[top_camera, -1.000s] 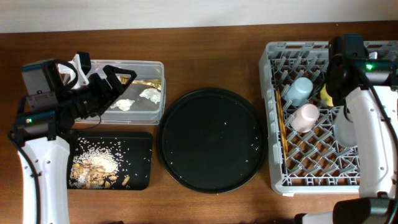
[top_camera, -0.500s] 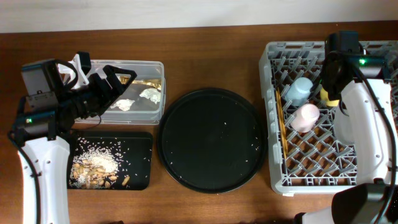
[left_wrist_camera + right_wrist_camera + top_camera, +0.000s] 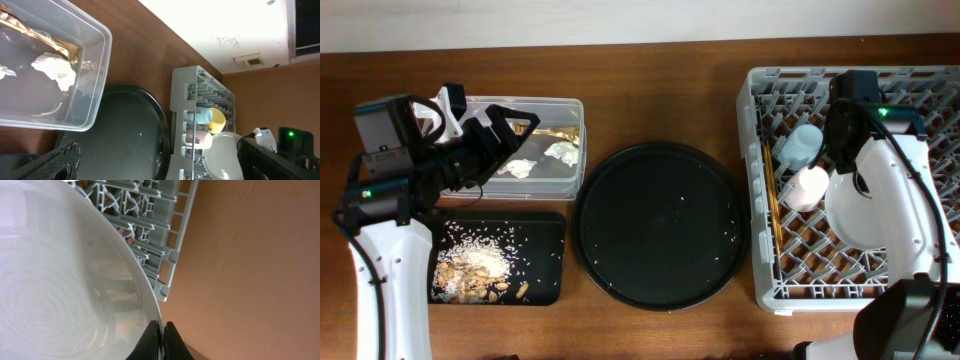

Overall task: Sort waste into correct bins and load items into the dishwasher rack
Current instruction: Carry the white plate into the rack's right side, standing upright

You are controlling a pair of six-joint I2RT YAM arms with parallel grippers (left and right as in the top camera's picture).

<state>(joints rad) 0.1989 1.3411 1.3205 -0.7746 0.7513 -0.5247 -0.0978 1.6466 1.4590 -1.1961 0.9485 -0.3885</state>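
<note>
My right gripper (image 3: pixel 161 330) is shut on the rim of the pale round plate (image 3: pixel 60 280). It holds the plate (image 3: pixel 855 205) tilted over the grey dishwasher rack (image 3: pixel 760 260). In the rack lie the light blue cup (image 3: pixel 800 145), the pink cup (image 3: pixel 807 187) and the wooden chopsticks (image 3: pixel 770 205). The yellow bowl (image 3: pixel 217 117) shows in the left wrist view; my right arm covers it in the overhead view. My left gripper (image 3: pixel 485 122) is open and empty above the left end of the clear tub (image 3: pixel 570 105), which holds white tissue wads (image 3: pixel 560 152) and gold foil (image 3: pixel 555 132). The black rectangular tray (image 3: pixel 545 225) holds food scraps (image 3: pixel 470 270).
A large round black tray (image 3: pixel 660 225) with a few white crumbs lies between the bins and the rack. The brown wooden table (image 3: pixel 650 90) runs to a pale wall at the back. The rack sits close to the table's right edge.
My right gripper has moved left over the rack with the plate, and the plate now shows more of its face. The left arm has not moved.
</note>
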